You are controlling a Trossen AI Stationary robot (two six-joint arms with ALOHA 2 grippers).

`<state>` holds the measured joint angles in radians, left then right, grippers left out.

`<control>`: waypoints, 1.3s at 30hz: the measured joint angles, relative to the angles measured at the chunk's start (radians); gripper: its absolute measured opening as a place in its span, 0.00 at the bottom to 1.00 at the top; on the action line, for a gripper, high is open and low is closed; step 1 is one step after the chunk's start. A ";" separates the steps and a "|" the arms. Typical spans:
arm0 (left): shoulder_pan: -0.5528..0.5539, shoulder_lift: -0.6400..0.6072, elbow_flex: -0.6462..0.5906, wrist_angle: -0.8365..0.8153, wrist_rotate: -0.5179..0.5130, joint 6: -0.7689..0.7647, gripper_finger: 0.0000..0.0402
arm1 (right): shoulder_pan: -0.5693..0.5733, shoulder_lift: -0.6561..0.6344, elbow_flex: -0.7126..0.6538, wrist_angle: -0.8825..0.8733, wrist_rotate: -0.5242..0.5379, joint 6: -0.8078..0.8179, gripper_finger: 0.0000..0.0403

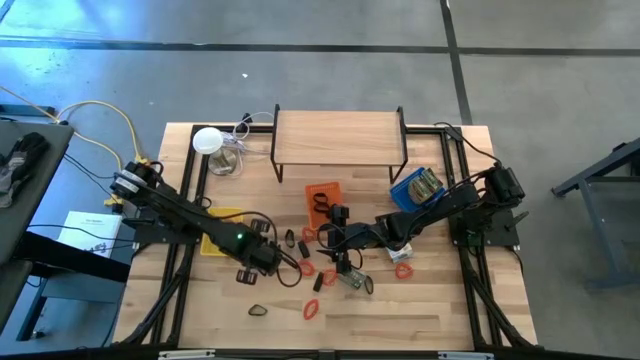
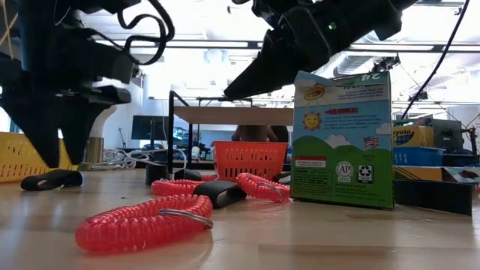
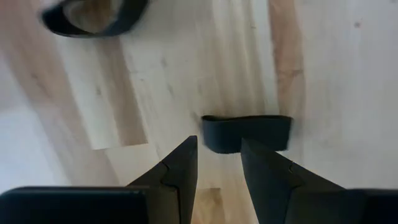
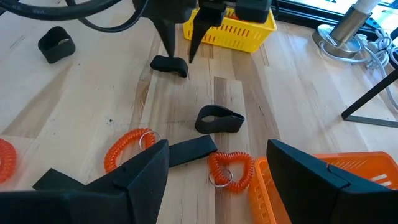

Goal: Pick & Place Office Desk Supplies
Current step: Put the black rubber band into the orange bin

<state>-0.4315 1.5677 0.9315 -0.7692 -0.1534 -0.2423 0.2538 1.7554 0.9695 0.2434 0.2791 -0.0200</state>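
While the left gripper (image 3: 219, 163), fingers parted, hangs above a flat black rubbery loop (image 3: 247, 132) at frame centre, off-centre closing could nudge it away.

Left hand (image 4: 180, 46) parted, lowered; right hand (image 4: 217, 180) wide.

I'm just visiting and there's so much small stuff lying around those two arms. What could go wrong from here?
The left gripper hovers with open fingers over a flat black loop; it could slide away instead of being pinched. The right gripper hangs open above a crowded patch, a red coil and a black strip beside the orange tray, so it might grab two things or bump the tray.
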 joint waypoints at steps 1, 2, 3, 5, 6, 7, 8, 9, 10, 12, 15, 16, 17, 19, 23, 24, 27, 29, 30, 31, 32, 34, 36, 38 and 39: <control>0.005 0.000 -0.003 -0.004 0.012 -0.007 0.29 | 0.000 0.000 0.000 0.000 0.000 0.000 0.64; 0.008 0.000 -0.006 -0.005 0.016 -0.010 0.29 | 0.000 0.000 0.000 0.000 0.000 0.000 0.64; 0.011 0.000 -0.006 -0.003 0.017 -0.010 0.29 | 0.000 0.000 0.000 0.000 0.000 0.000 0.64; 0.011 0.000 -0.009 0.011 0.017 -0.012 0.29 | 0.000 0.000 0.000 0.000 0.000 0.000 0.64; 0.011 0.000 -0.014 0.026 0.017 -0.008 0.29 | 0.000 0.000 0.000 0.000 0.000 0.000 0.64; 0.010 0.003 -0.016 0.036 0.018 0.001 0.29 | 0.000 0.000 0.000 0.000 0.000 0.000 0.64; 0.010 0.007 -0.019 0.047 0.018 0.007 0.29 | 0.000 0.000 0.000 0.000 0.000 0.000 0.64; 0.010 0.013 -0.019 0.050 0.018 0.009 0.29 | 0.000 0.000 0.000 0.000 0.000 0.000 0.64; 0.010 0.020 -0.019 0.051 0.021 0.009 0.29 | 0.000 0.000 0.000 0.000 0.000 0.000 0.64; 0.011 0.038 -0.019 0.048 0.040 0.000 0.29 | 0.000 0.000 0.000 0.000 0.000 -0.001 0.64; 0.022 0.056 -0.019 0.055 0.062 0.003 0.29 | 0.000 0.000 0.000 0.000 0.000 -0.001 0.64; 0.027 0.059 -0.018 0.056 0.070 0.008 0.29 | 0.000 0.000 0.000 0.000 0.001 -0.001 0.64; 0.032 0.061 -0.017 0.056 0.076 0.010 0.29 | 0.000 0.000 0.000 0.000 0.001 -0.001 0.64; 0.039 0.061 -0.017 0.054 0.094 0.010 0.29 | 0.000 0.000 0.000 0.000 0.001 -0.001 0.64; 0.052 0.061 -0.017 0.052 0.106 0.050 0.28 | 0.000 0.000 0.000 0.000 0.001 -0.001 0.64; 0.056 0.061 -0.017 0.052 0.107 0.063 0.28 | 0.000 0.000 0.000 0.000 0.001 -0.001 0.64; 0.058 0.062 -0.017 0.052 0.110 0.070 0.24 | 0.000 0.000 0.000 0.000 0.001 -0.001 0.64; 0.058 0.062 -0.017 0.053 0.111 0.070 0.20 | 0.000 0.000 0.000 0.000 0.001 -0.001 0.64; 0.058 0.062 -0.017 0.053 0.111 0.071 0.18 | 0.000 0.000 0.000 0.000 0.001 -0.001 0.64; 0.058 0.063 -0.017 0.053 0.111 0.071 0.16 | 0.000 0.000 0.000 0.000 0.001 -0.002 0.64; 0.058 0.063 -0.017 0.053 0.111 0.071 0.14 | 0.000 0.000 0.000 0.000 0.001 -0.002 0.64; 0.058 0.063 -0.017 0.053 0.110 0.071 0.09 | 0.000 0.000 0.000 0.000 0.001 -0.002 0.64; 0.058 0.063 -0.017 0.053 0.105 0.071 0.04 | 0.000 0.000 0.000 0.000 0.001 -0.002 0.64; 0.058 0.063 -0.017 0.052 0.101 0.070 0.02 | 0.000 0.000 0.000 0.000 0.001 -0.002 0.64; 0.057 0.061 -0.017 0.052 0.097 0.070 0.01 | 0.000 0.000 0.000 0.000 0.001 -0.002 0.64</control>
<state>-0.3740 1.6283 0.9142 -0.7177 -0.0563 -0.1726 0.2535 1.7554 0.9695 0.2432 0.2806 -0.0216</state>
